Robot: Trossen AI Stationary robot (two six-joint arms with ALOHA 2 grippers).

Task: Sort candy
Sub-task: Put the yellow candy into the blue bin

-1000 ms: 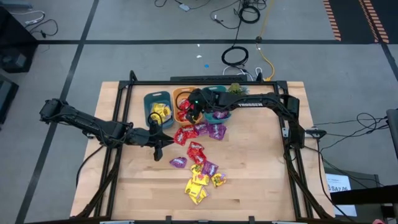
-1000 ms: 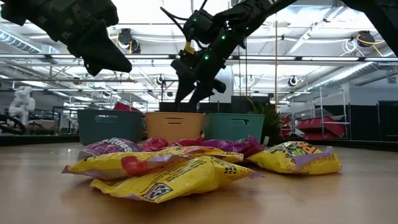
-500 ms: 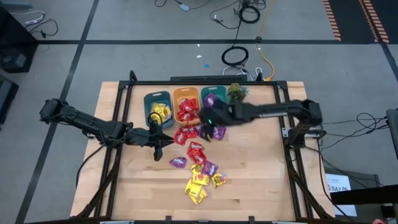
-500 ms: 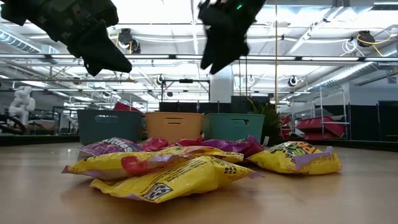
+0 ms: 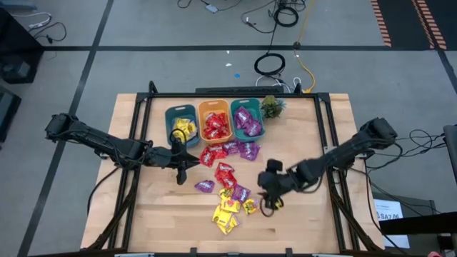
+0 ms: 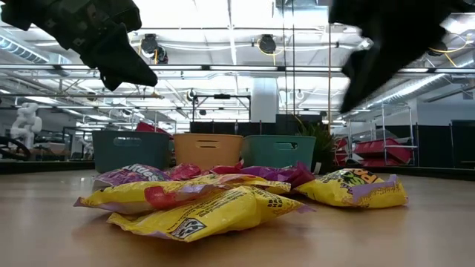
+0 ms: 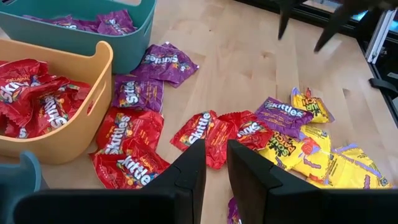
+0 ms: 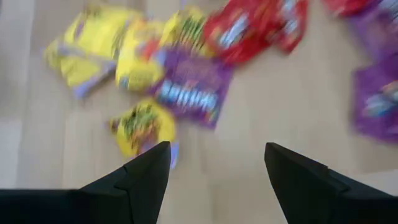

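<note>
Candy packets, red, purple and yellow, lie in a loose pile [image 5: 227,178] on the wooden table, with the yellow ones [image 5: 227,214] nearest the front edge. More packets fill three bins: yellow ones in the left teal bin [image 5: 180,123], red in the orange bin [image 5: 214,121], purple in the right teal bin [image 5: 247,118]. My left gripper [image 5: 191,160] hovers left of the pile, its fingers [image 7: 249,180] a narrow gap apart with nothing between them. My right gripper [image 8: 217,168] hangs partly open above the table at the pile's right side [image 5: 270,202], over a yellow packet [image 8: 143,127] and a purple one [image 8: 193,87].
A small green plant [image 5: 271,107] stands right of the bins at the table's far edge. Bare wood lies right of the pile [image 5: 307,214] and along the near left [image 5: 164,214]. A black frame rail [image 5: 332,164] runs along the table's right side.
My right gripper has swung from above the orange bin toward the table's near edge and a little to the right, tipping and rolling as it went. It now hangs beside the pile's near right part and has stayed open.
</note>
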